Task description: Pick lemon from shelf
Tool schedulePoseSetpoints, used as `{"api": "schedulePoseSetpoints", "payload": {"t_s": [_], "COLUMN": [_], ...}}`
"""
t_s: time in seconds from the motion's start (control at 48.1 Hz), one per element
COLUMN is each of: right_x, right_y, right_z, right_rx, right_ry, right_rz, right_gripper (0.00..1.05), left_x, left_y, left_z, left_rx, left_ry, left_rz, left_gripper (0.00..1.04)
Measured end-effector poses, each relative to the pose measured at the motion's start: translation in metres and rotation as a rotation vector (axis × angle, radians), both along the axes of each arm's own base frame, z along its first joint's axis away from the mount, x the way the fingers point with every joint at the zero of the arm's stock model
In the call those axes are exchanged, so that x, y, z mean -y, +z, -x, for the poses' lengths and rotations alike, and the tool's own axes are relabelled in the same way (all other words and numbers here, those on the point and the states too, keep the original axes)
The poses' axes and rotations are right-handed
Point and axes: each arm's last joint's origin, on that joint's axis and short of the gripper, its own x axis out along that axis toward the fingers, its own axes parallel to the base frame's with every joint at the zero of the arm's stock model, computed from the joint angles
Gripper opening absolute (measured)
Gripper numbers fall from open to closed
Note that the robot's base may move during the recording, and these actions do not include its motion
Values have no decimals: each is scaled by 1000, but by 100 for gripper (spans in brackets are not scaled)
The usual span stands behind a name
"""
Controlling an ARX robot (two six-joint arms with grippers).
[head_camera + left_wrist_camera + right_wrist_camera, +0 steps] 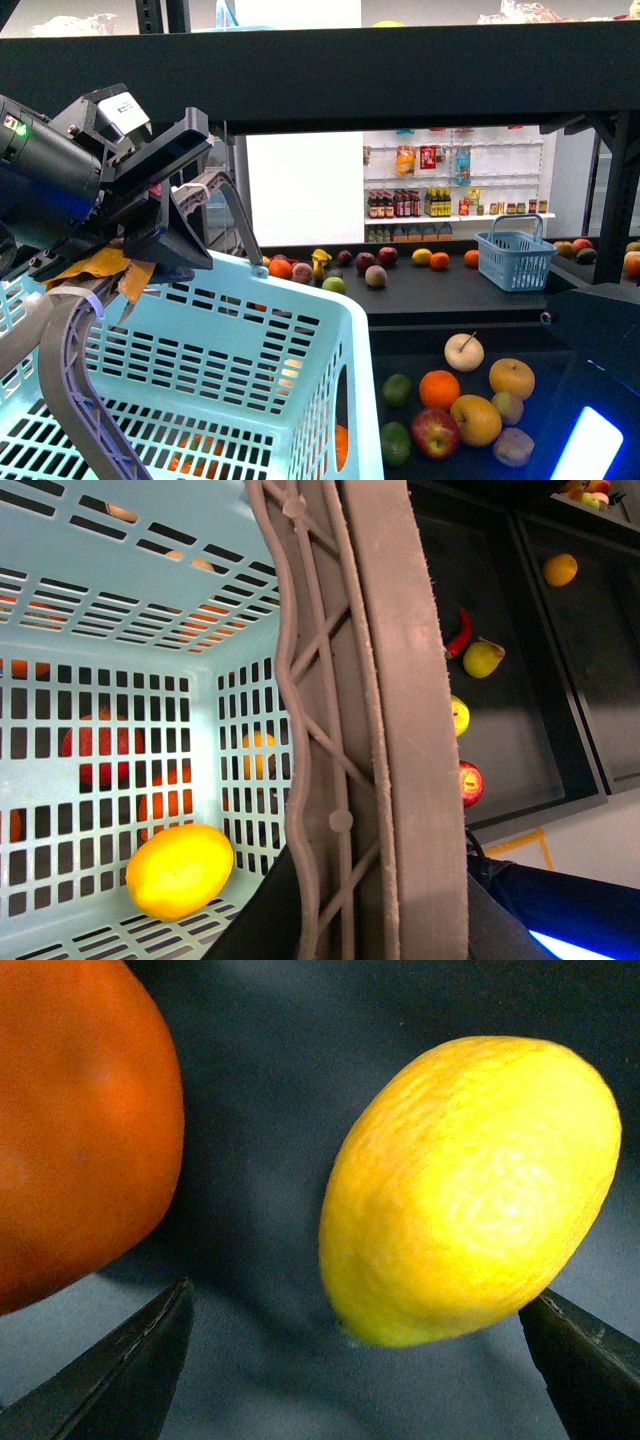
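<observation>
A bright yellow oval lemon (470,1190) lies on the dark shelf surface (270,1110) in the right wrist view, close up. My right gripper (358,1300) is open, one dark fingertip (130,1370) on each side of the lemon, neither touching it. A red-orange fruit (70,1120) lies beside the lemon. My left gripper (150,220) is shut on the grey handle (390,730) of a pale blue basket (300,330). Another yellow oval fruit (180,870) lies in that basket. The shelf's black frame (330,70) spans the front view.
A small blue basket (515,260) stands on the middle tier among scattered fruit. Below it lie an orange (439,389), a red apple (435,432) and yellow apples (512,378). My right arm (590,400) fills the lower right corner. White shelves of bottles (450,200) are far behind.
</observation>
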Motion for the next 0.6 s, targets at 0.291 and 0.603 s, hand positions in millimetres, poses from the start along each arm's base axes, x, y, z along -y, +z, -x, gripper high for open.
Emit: {"api": "schedulePoseSetpoints", "payload": {"t_s": [0.291, 0.603], "right_x": [-6, -9], "right_y": [-14, -18], "right_z": [-13, -24], "right_rx": [15, 47], "right_ry": [6, 5], "right_rz": [39, 48], "right_gripper": [97, 79], "left_x": [0, 0], "left_y": [0, 0], "left_z": [0, 0], "left_rx": [0, 0], "left_ry": [0, 0], "left_rz": [0, 0], "left_gripper": [17, 17]}}
